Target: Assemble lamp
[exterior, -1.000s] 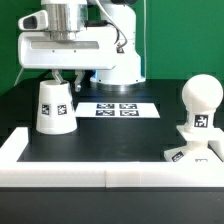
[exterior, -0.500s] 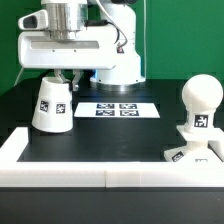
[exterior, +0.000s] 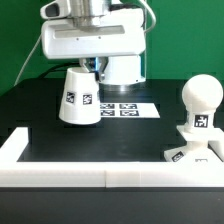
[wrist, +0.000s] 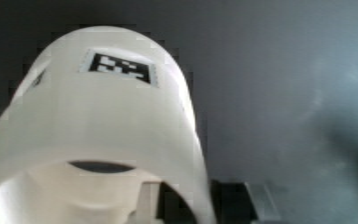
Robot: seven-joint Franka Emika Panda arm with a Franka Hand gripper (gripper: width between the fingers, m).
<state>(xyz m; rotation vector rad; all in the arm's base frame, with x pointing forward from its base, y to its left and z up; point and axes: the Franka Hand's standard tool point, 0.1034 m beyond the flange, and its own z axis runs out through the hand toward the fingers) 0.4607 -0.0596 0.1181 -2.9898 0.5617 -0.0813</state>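
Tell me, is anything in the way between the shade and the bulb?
Nothing visible. The shade hangs from the end effector toward the exterior view's left; only bare table separates it from the bulb.

Robotics lab: marker board (exterior: 118,109), green backdrop (exterior: 20,40)

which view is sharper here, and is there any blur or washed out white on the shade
Exterior view: mostly sharp, the tag on the shade is readable, the bulb bright but keeps its outline. Wrist view: soft and blurry, the shade fills the frame at close range, its lit side nearly washed out, its tag clear, the table dark around it.
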